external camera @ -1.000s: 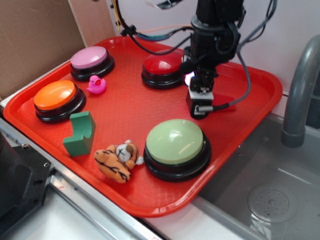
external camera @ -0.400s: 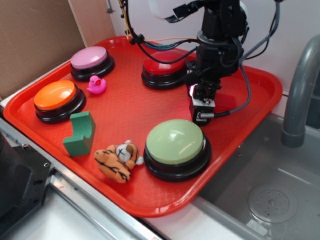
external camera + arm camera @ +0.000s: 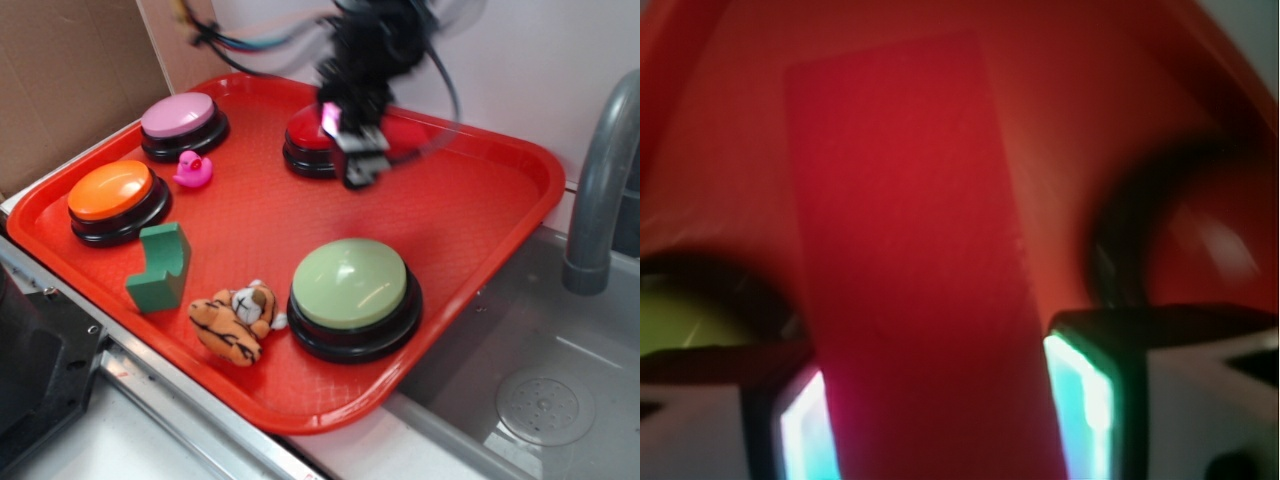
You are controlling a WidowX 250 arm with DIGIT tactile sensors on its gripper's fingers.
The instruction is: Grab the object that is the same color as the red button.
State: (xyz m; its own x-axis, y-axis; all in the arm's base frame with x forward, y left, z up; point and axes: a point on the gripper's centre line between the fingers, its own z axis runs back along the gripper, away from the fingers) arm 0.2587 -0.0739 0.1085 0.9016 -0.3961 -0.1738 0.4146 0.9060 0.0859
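Observation:
Close up in the wrist view, the red wedge block [image 3: 920,260] fills the middle of the frame, and my gripper [image 3: 940,420] is shut on it, a glowing pad [image 3: 1085,400] on each side. In the exterior view my gripper [image 3: 358,165] is motion-blurred, hanging above the red tray [image 3: 480,230] just in front of the dark-red dome button [image 3: 308,135]. There the block partly shows to the right of the fingers. The red button [image 3: 1200,250] also shows at the right of the wrist view.
On the tray stand a pink button [image 3: 180,117], an orange button [image 3: 112,192] and a large green button [image 3: 350,285]. A pink duck [image 3: 193,170], a green block [image 3: 162,265] and a plush tiger [image 3: 235,322] lie between them. A grey faucet [image 3: 600,180] and sink are at right.
The gripper has lifted off the tray's right middle and swung left and back toward the red button. The red block has left its spot on the tray and travels in the fingers.

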